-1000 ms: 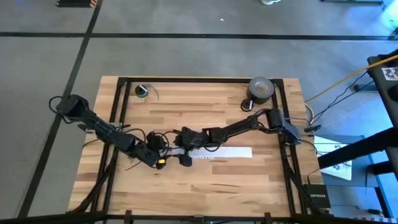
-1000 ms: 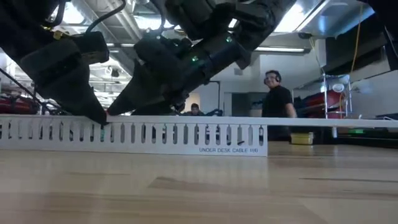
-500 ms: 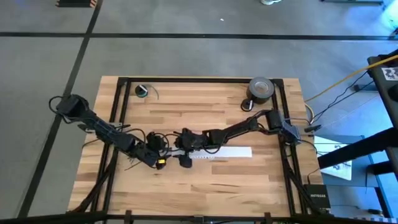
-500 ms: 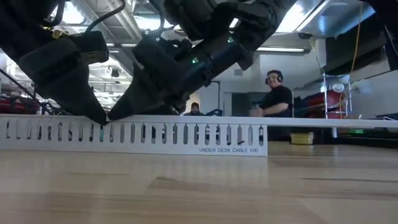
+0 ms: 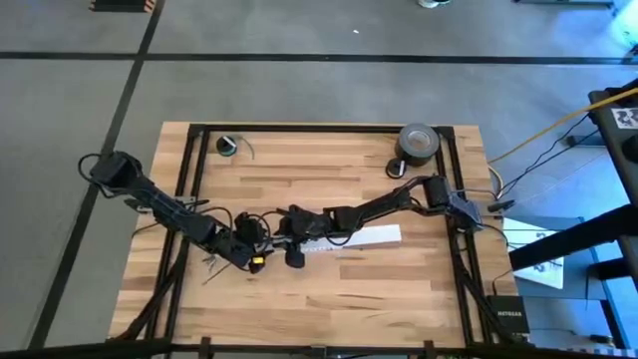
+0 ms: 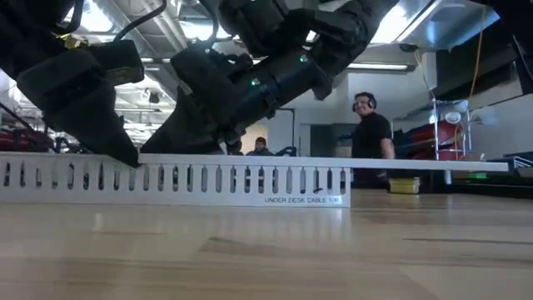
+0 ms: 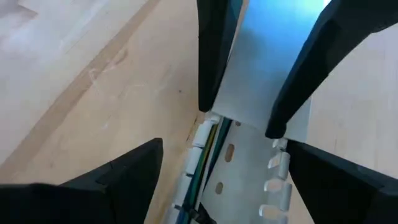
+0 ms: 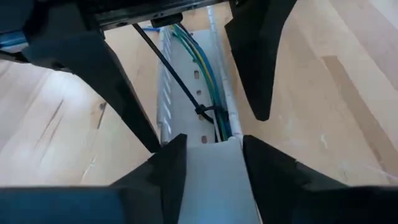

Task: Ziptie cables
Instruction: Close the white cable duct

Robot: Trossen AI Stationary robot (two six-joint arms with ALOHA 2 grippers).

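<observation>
The white slotted tray (image 5: 349,239) lies in the middle of the desk (image 5: 329,299), and both arms meet at its left end. The cables (image 8: 208,68) lie inside the tray, and the ziptie (image 8: 171,71), a thin black strip, crosses over them and loops round them near the right gripper (image 8: 205,155). That gripper is clenched on the end of the tray's flat lid. The left gripper (image 7: 239,118) faces it from the other side with its fingers spread apart, grasping nothing I can see. What could go wrong: the right gripper may drag the whole tray along, and then the ziptie loop could slip off the cables or the tail could spring loose. The tray has already slid a little toward the left gripper since half a second ago, and both arms lean further that way.
</observation>
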